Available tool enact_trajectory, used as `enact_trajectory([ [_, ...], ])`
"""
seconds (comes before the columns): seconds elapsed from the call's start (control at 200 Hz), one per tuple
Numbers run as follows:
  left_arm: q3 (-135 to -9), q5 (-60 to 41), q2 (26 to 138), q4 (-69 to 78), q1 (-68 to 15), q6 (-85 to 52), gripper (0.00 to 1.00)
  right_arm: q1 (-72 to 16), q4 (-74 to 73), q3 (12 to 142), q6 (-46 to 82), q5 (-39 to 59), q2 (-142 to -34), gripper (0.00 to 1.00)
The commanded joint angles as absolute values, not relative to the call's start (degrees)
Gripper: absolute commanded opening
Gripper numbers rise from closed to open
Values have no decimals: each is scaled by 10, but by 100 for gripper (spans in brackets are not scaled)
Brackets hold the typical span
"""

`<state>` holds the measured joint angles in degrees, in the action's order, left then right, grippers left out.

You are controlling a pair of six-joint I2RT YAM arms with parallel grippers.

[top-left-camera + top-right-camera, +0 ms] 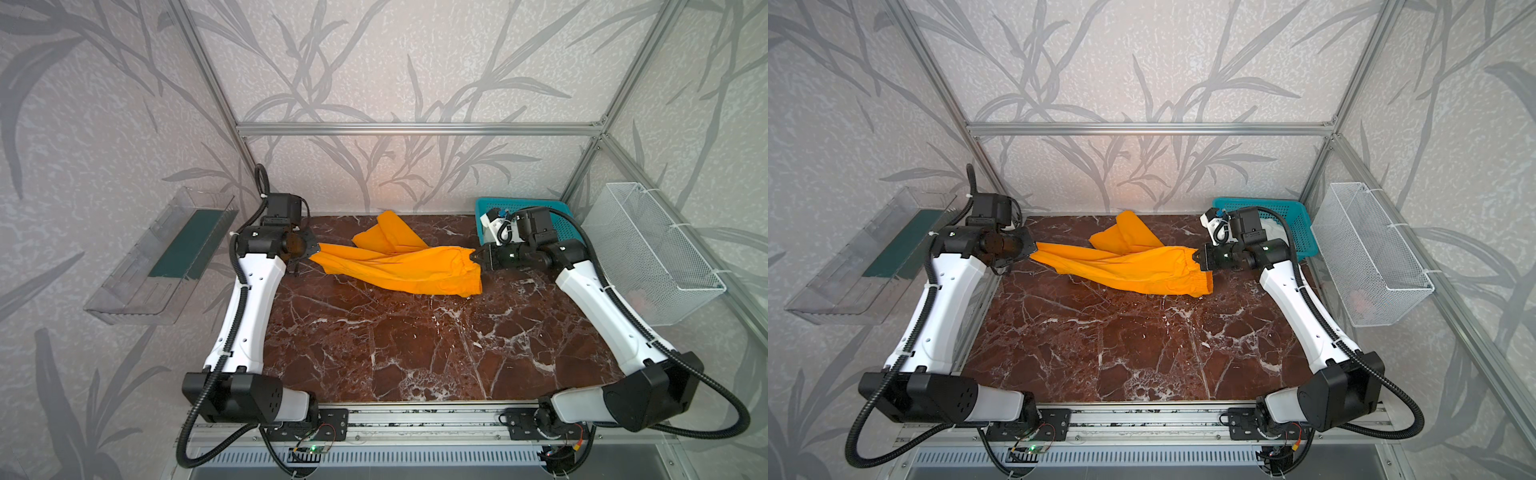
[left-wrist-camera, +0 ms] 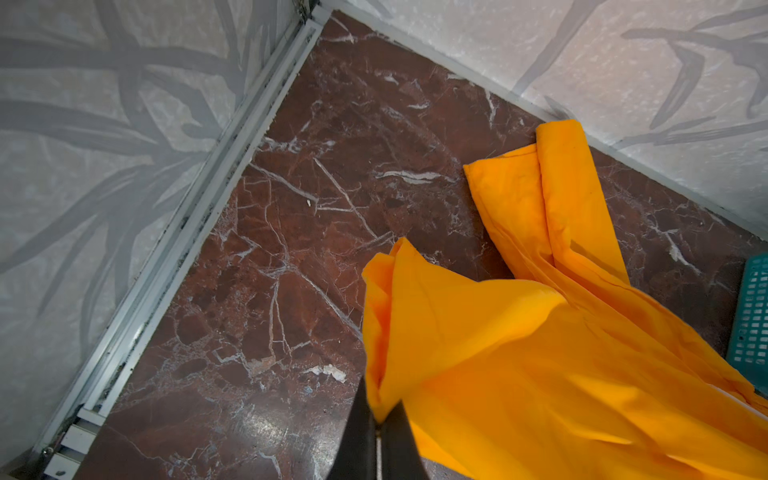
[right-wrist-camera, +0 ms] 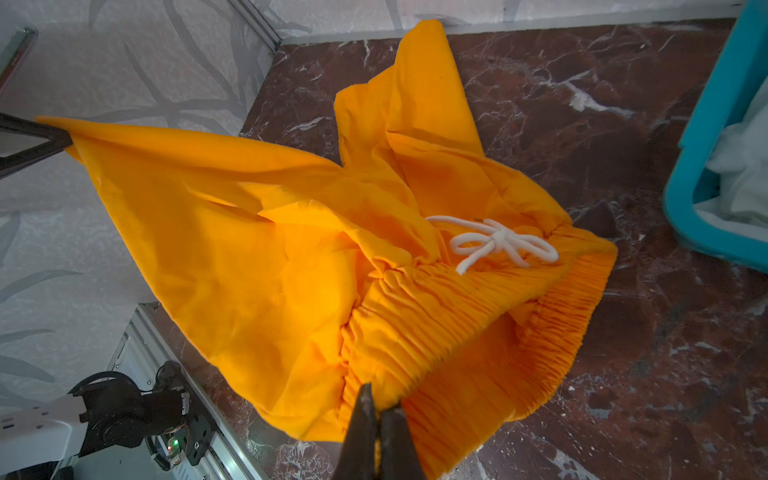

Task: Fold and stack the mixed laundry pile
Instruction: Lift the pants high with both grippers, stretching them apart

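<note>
Bright orange trousers (image 1: 399, 266) (image 1: 1129, 266) hang stretched between my two grippers above the far half of the marble table in both top views. My left gripper (image 1: 313, 253) (image 2: 380, 415) is shut on a leg hem at the left. My right gripper (image 1: 473, 257) (image 3: 380, 403) is shut on the gathered waistband (image 3: 457, 316), beside its white drawstring bow (image 3: 498, 245). The other trouser leg (image 1: 386, 235) (image 2: 561, 195) trails on the table toward the back wall. A little white cloth (image 3: 744, 166) (image 1: 1273, 226) lies in the teal basket; whether it is the shirt I cannot tell.
The teal plastic basket (image 1: 557, 212) (image 1: 1296, 220) stands at the back right corner behind the right arm. A white wire basket (image 1: 656, 249) hangs on the right wall and a clear tray (image 1: 166, 257) on the left wall. The marble table (image 1: 395, 353) reaches toward the front rail.
</note>
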<state>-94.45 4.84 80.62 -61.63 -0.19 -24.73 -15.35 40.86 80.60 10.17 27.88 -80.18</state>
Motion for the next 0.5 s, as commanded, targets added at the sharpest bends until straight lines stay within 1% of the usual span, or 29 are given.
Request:
enact_trajectory([
  [0.0,-966,68,791,-683,3,-223,0,-138,430,819,96,289,-783,0],
  [0.165,-976,81,766,-698,7,-220,0,-129,436,822,97,305,-764,0],
  [0.31,-1010,88,736,-721,11,-219,0,-130,478,839,62,354,-731,0],
  [0.495,-1058,49,697,-725,11,-214,0,-129,463,839,72,421,-671,0],
])
